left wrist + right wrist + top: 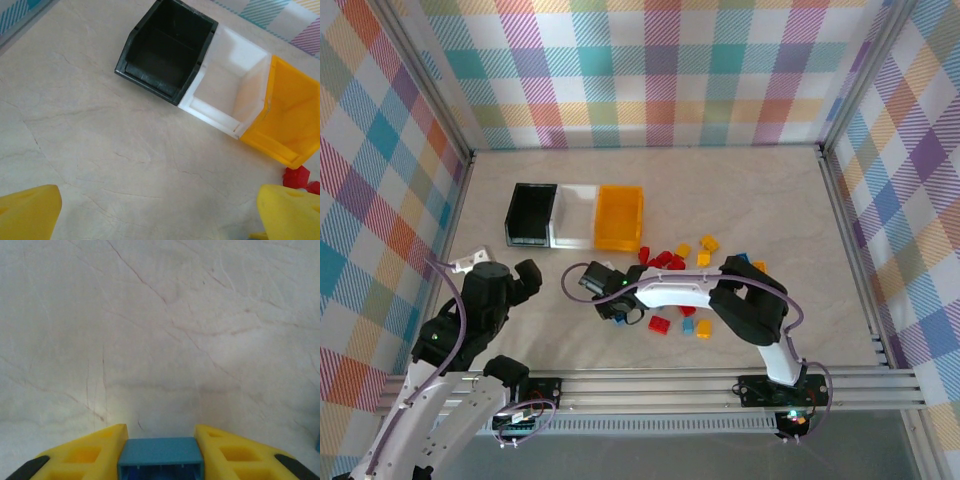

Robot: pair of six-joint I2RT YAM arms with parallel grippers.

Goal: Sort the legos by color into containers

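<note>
Left gripper (525, 283) hangs spread wide, gripping nothing; black bin (531, 215), white bin (575, 215) and orange bin (619, 217) sit touching in a row, insides bare; right gripper (160, 440), nearer than the orange bin, clamps a blue brick (160, 460), plain-sided, short side spanning finger to finger; loose legos (672, 262) scatter rightward.

Glossy plastic bins (235, 95), marbled matt tabletop (100, 150)

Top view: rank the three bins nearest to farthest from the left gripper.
1. Black bin, left end of the row, just beyond the left gripper.
2. White bin, middle of the row.
3. Orange bin, right end.
</note>
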